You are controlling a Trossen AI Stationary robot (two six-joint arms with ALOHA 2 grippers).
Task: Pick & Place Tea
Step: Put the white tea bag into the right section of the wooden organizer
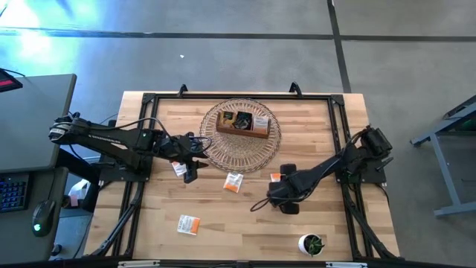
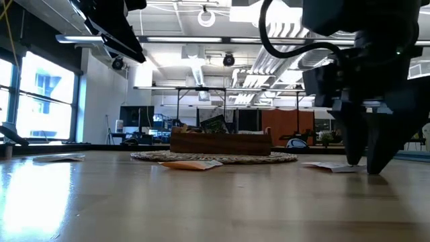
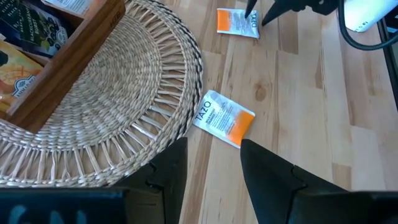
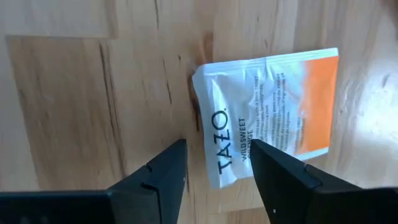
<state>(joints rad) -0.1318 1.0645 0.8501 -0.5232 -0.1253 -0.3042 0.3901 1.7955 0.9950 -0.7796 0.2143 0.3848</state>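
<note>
Several white-and-orange tea sachets lie flat on the table: one (image 1: pixel 233 182) near the middle, one (image 1: pixel 189 224) toward the near edge, one (image 1: pixel 178 167) beside my left gripper, and one (image 1: pixel 275 177) under my right gripper. More sachets stand in the wooden tray (image 1: pixel 242 123). My left gripper (image 3: pixel 214 162) is open and raised by the woven mat's edge, and the middle sachet (image 3: pixel 225 118) lies ahead of it. My right gripper (image 4: pixel 214 162) is open and points down over the white end of its sachet (image 4: pixel 273 106). My right gripper's fingertips (image 2: pixel 366 161) come from above down to table height at the white end (image 4: pixel 217 124) of the sachet, which lies flat on the table. Whether they touch it, I cannot tell.
The tray sits on a round woven mat (image 1: pixel 223 152) at the table's far middle. A small green plant in a white pot (image 1: pixel 312 243) stands near the right near corner. Bare wood lies between the sachets and along the near edge.
</note>
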